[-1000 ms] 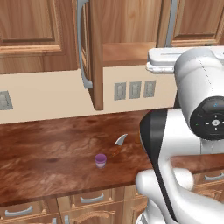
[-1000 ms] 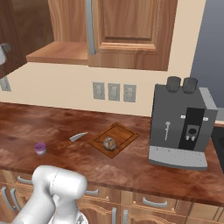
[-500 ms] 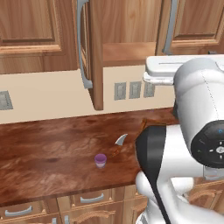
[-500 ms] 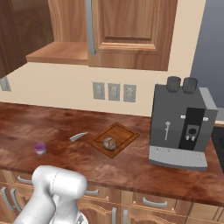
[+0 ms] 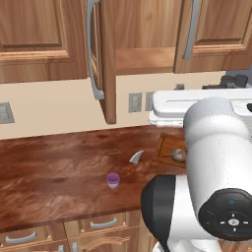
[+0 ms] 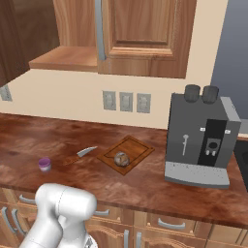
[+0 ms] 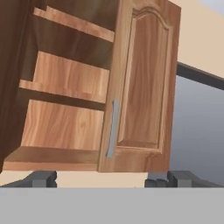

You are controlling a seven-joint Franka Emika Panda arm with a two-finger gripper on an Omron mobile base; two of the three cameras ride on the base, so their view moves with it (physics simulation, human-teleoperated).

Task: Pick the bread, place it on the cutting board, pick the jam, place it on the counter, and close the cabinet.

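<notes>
The bread (image 6: 120, 158) lies on the cutting board (image 6: 138, 147), and the jam (image 6: 45, 164) stands on the counter (image 6: 145, 184), well to the board's left with a knife (image 6: 82, 154) between them. The right base view shows board and bread whole; in the left base view the arm covers the right part of the board. The cabinet (image 7: 144, 87) is open in the hand view, its shelves bare beside the shut door's grey handle (image 7: 112, 128). The pincer (image 7: 105, 178) shows two tips set wide apart, gripping nothing. A coffee machine (image 6: 201, 140) stands right of the board.
</notes>
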